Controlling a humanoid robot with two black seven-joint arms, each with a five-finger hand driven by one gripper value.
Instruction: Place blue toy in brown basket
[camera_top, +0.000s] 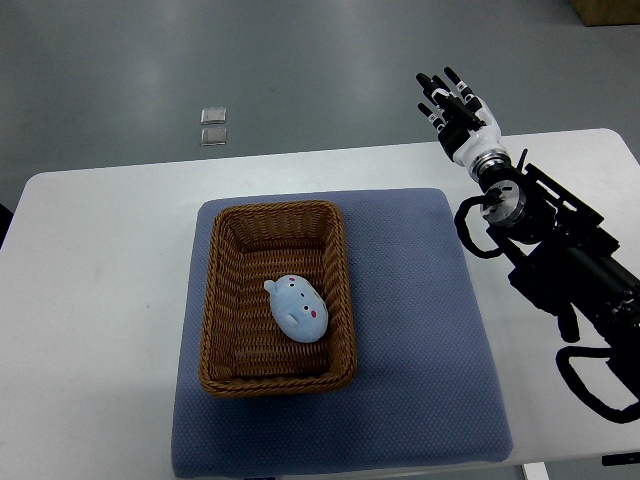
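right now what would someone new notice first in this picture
A blue toy lies inside the brown basket, which sits on a blue mat in the middle of the white table. The right robot hand is raised beyond the table's far right edge, fingers open and holding nothing.

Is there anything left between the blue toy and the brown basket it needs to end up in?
Nothing visible does. The blue toy already lies inside the brown basket, on its woven floor toward the right wall. The right robot hand is far off, past the table's far right edge, holding nothing.
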